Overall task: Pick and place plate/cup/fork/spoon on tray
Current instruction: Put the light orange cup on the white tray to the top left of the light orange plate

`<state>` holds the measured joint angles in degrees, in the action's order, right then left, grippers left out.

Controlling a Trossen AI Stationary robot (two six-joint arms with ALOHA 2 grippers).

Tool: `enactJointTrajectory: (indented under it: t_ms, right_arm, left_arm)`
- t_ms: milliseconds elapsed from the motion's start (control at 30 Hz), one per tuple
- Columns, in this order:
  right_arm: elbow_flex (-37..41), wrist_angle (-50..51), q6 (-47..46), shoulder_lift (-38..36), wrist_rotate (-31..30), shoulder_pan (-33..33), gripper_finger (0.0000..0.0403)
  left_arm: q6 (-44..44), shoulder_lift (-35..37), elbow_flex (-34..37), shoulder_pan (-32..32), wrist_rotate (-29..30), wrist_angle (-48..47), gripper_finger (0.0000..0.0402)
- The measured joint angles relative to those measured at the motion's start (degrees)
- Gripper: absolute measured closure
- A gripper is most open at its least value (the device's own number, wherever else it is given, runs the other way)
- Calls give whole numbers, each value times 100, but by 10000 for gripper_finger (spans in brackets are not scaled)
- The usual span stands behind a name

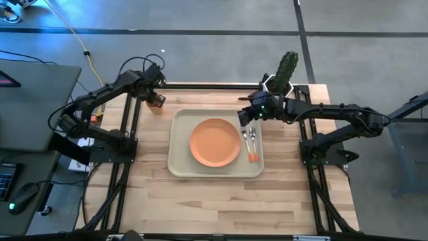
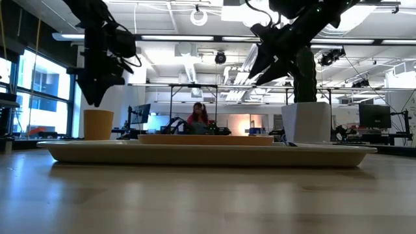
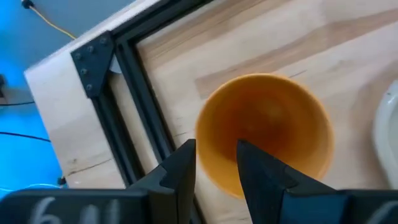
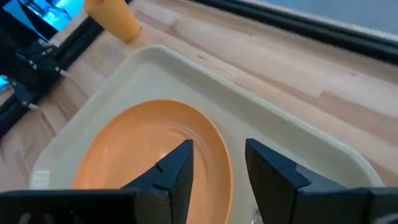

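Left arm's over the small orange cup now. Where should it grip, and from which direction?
Grip the rim wall of the small orange cylindrical cup from straight above. It stands upright, mouth open, on the wooden table outside the beige tray. The left gripper, fingers apart, hangs over its edge, so one finger could probably drop inside, one outside.

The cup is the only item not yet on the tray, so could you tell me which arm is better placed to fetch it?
Left. The left gripper hangs open right over the cup, while the right gripper is across the tray.
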<state>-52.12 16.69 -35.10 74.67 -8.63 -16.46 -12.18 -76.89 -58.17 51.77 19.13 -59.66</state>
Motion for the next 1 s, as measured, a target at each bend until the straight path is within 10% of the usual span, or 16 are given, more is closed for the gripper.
enactJointTrajectory:
  t_ms: [767,1000]
  right_arm:
    - [22,151,-83,2,-340,651,265]
    - [22,153,-49,2,-493,766,265]
  left_arm:
    - [-507,-936,-3,108,256,298,299]
    - [-76,-1043,-1,73,126,284,358]
